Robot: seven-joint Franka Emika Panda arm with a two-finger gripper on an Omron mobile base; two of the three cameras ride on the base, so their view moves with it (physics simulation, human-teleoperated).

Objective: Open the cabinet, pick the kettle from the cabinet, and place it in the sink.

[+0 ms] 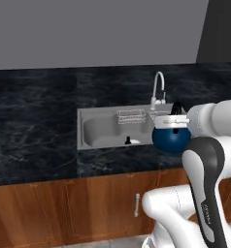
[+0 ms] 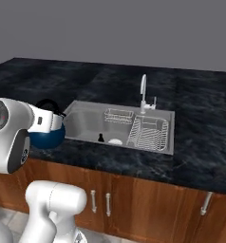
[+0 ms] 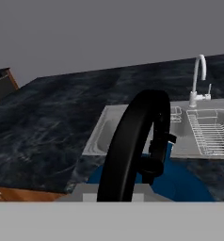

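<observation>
Faucet (image 2: 143, 92) and wire rack (image 2: 149, 131) flank sink (image 2: 86, 123).

Kettle (image 2: 47, 138) half hidden behind the white arm; gripper (image 3: 154, 155) fingertips lost behind its black handle. Small dark object in sink (image 1: 86, 127) too small to identify.

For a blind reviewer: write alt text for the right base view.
The white arm holds a dark-blue kettle by its black handle above the counter's front edge, left of the sink. The grey sink holds a wire rack under a curved faucet; wooden cabinets run below.
</observation>
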